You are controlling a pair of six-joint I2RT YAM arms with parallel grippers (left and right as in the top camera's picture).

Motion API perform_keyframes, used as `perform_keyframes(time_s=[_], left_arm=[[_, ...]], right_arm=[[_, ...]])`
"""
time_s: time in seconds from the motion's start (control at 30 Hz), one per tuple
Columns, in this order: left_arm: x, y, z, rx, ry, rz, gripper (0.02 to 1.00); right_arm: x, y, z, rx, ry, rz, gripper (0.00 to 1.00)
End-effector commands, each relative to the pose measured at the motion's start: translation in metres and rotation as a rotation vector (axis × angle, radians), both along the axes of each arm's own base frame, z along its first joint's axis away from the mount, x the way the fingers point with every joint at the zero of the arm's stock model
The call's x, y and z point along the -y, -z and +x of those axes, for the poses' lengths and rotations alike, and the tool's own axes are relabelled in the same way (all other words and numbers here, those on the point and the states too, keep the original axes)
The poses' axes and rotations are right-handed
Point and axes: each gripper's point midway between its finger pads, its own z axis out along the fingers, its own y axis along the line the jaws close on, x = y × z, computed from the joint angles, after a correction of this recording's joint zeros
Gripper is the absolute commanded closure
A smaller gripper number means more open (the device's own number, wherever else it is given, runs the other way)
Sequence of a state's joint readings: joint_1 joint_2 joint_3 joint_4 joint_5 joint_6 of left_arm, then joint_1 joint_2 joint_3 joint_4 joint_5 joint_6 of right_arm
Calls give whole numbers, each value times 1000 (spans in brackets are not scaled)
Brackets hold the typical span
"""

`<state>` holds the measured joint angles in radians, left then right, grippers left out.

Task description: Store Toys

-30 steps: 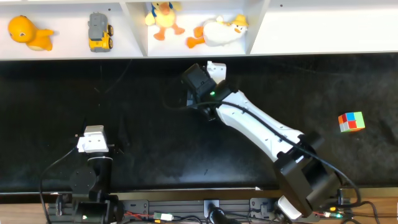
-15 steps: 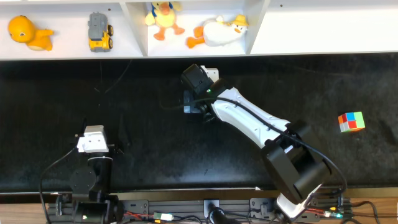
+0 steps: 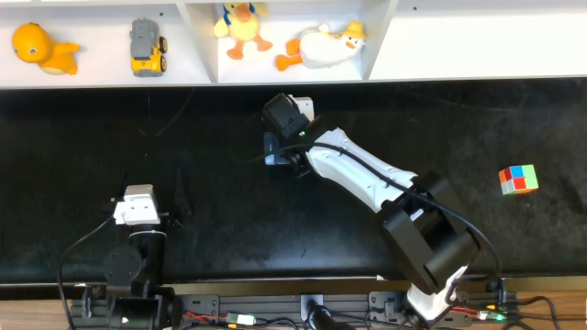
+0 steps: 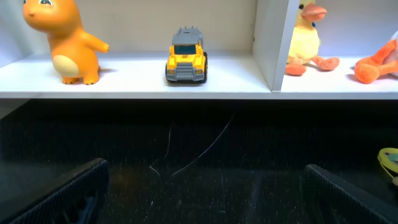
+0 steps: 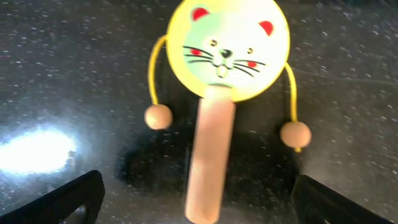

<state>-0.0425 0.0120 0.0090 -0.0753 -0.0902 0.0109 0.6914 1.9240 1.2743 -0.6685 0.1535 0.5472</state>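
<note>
Right fingers (image 5: 65,196): spread wide, holding nothing, above the black table (image 3: 183,147).
Drum (image 5: 227,46): a rattle drum lying flat on the table, face up. Its round yellow head lies just beyond the right fingertips.
Drum face: a painted cat with red ears, red cheeks and black whiskers.
Handle (image 5: 208,162): plain wood, running back into the gap between the right fingers and touching neither.
Beads (image 5: 158,116): one wooden bead on a yellow cord at each side of the handle, both inside the span of the right fingers.
Left fingers (image 4: 62,193): spread wide, holding nothing, well above the table and pointing at the shelf (image 4: 124,78).
Ahead of the left fingers: an orange dinosaur (image 4: 65,40) and a yellow truck (image 4: 186,56) in one compartment of the shelf.
Next compartment: a yellow duck (image 4: 308,37), with a white duck (image 3: 321,46) beside it.
Cube (image 3: 518,179): multicoloured, on the table, well apart from both pairs of fingers.
</note>
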Motion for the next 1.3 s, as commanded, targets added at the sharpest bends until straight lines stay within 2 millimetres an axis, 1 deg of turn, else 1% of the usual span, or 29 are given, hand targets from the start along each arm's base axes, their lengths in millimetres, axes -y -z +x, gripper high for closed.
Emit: perform_keyframes(time_s=[0.03,0.07,0.1,0.17,0.37,0.4,0.47,0.53,0.57,0.6,0.73,0.77,0.83,1.03,1.13,1.17,1.2,1.3], left_arm=[[0,-1,0,5,3,19,20],[0,-1,0,6,3,19,20],[0,-1,0,6,3,19,20],[0,-1,0,6,3,19,20],[0,-1,0,5,3,19,23],[0,-1,0,6,3,19,20],[0,-1,0,6,3,19,20],[0,-1,0,5,3,19,20],[0,-1,0,5,3,19,20],[0,-1,0,5,3,19,20],[0,-1,0,6,3,19,20],[0,-1,0,6,3,19,20],[0,-1,0,6,3,19,20],[0,-1,0,6,3,19,20],[0,-1,0,6,3,19,23],[0,-1,0,6,3,19,20],[0,-1,0,5,3,19,20],[0,-1,0,6,3,19,20]], right_arm=[[-10,7,0,-15,-20,6,38],[-10,7,0,-16,-21,6,62],[-10,8,0,-17,-21,4,115],[-9,8,-1,-20,-21,2,137],[-8,8,-2,-26,-18,-3,316],[-7,9,-3,-29,-18,-5,402],[-6,9,-4,-34,-18,-9,507],[-5,10,-5,-39,-17,-14,667],[-5,10,-6,-41,-17,-15,722],[-5,10,-6,-43,-17,-17,763],[-4,10,-7,-45,-17,-19,796],[-4,10,-7,-45,-17,-19,820],[-4,10,-7,-46,-17,-18,954],[-6,10,-8,-50,-19,-12,958],[-7,6,-12,-44,-23,-22,958],[-7,3,-14,-35,-16,-34,956],[-5,-4,-18,-21,-10,-54,954],[1,-18,-21,-9,-7,-65,958]])
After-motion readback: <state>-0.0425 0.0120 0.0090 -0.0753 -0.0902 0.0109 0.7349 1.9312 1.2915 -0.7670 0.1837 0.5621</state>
